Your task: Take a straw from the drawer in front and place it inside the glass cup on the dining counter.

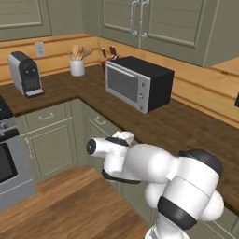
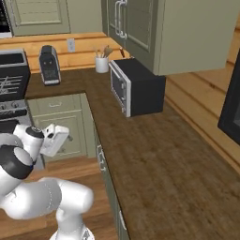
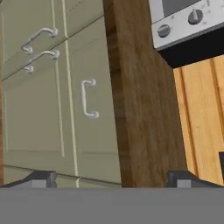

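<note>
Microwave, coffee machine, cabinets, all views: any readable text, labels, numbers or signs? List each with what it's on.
None can be read.
Microwave: its control panel has round knobs, no legible markings around them.
Coffee machine: no brand or label visible.
Wall outlet: plain, no text.
Utensil crock: plain white.
Cabinet fronts and drawer handles: no labels.

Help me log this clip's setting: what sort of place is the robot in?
A home kitchen, rendered: a microwave and coffee machine stand on an L-shaped wooden worktop, with sage-green cabinets below and a stove alongside.
</note>
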Available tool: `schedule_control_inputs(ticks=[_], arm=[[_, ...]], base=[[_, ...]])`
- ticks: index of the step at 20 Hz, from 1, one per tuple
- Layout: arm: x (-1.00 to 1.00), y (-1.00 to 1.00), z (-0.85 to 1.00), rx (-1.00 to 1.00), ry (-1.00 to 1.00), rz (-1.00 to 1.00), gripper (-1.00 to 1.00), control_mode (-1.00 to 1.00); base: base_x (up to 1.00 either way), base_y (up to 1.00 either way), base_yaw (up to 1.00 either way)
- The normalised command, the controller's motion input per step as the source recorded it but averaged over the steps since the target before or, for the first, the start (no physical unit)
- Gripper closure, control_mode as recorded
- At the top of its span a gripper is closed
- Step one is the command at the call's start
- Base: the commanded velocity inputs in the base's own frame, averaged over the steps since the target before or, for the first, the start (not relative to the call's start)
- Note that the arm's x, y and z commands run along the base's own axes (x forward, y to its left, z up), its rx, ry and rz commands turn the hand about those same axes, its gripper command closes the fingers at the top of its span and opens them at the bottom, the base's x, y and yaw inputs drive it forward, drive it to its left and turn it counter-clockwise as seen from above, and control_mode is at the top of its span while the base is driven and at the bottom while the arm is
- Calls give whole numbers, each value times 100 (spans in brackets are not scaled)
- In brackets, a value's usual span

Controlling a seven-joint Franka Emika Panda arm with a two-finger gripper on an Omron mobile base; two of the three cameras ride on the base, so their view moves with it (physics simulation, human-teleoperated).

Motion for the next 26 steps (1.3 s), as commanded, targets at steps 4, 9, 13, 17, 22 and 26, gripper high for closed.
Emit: schedule_control_inputs(ticks=[4, 9, 13, 17, 22, 26], arm=[[42, -34, -62, -17, 0, -16, -100, -100], [54, -43, -49, -12, 0, -26, -100, -100], [49, -14, -52, -17, 0, -29, -100, -100], [31, -9, -51, -20, -5, -29, -100, -100], [36, 0, -40, -20, -7, -22, -100, -100], [49, -9, -31, -10, -1, -5, -100, -100]], base=[[0, 0, 0], [0, 0, 0], [0, 0, 0], [0, 0, 0], [0, 0, 0], [0, 0, 0]])
